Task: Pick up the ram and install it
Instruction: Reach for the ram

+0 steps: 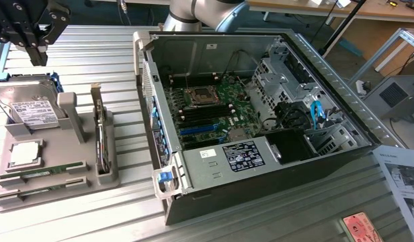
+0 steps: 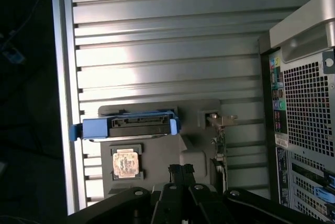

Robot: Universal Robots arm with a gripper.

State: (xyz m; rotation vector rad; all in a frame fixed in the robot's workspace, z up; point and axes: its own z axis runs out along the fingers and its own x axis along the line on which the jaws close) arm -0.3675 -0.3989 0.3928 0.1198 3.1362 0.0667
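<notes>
Two ram sticks [image 1: 46,171] [image 1: 38,190], thin and green, lie flat in slots at the near end of a grey parts holder [image 1: 82,126] on the exterior view's left. My black gripper [image 1: 39,60] hangs high above the holder's far end, over the hard drive [image 1: 29,108], well away from the ram. Its fingers are shut with nothing between them. In the wrist view the shut gripper [image 2: 180,170] points down at the holder [image 2: 193,156], beside the hard drive in its blue caddy [image 2: 138,127]. The open computer case [image 1: 261,166] shows the motherboard's black memory slots [image 1: 207,113].
The holder also carries a processor chip [image 1: 25,154] [image 2: 126,162] and an upright card with a metal bracket [image 1: 99,136] [image 2: 220,140]. The case's rear panel [image 2: 303,103] stands close to the holder. A printed sheet [image 1: 402,181] and a pink card [image 1: 361,227] lie at the right.
</notes>
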